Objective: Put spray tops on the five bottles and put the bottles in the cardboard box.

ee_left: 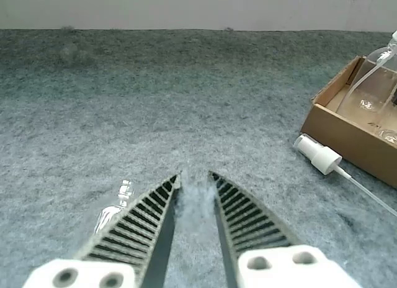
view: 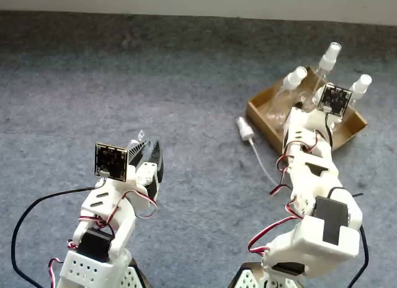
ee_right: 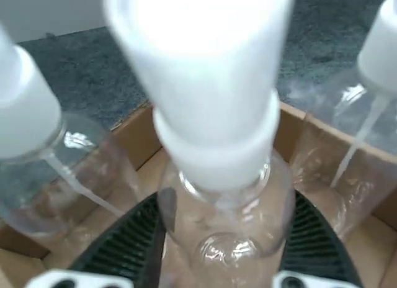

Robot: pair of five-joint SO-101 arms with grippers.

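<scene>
Right gripper [ee_right: 220, 241], apparently clamped on a clear white-topped bottle [ee_right: 223, 195], seats it inside the brown cardboard box [view: 260, 112]. Left gripper [ee_left: 195, 176], jaws slightly parted, well away from the box, waits beside the uncapped clear bottle [ee_left: 116, 204], likely to grasp it.

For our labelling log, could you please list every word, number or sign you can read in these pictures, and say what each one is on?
No text can be read in any view.
The cardboard box and each clear bottle show no print that I can make out.
The loose spray top is plain white.
The small boards on the arms carry tiny marks, too small to read.
</scene>
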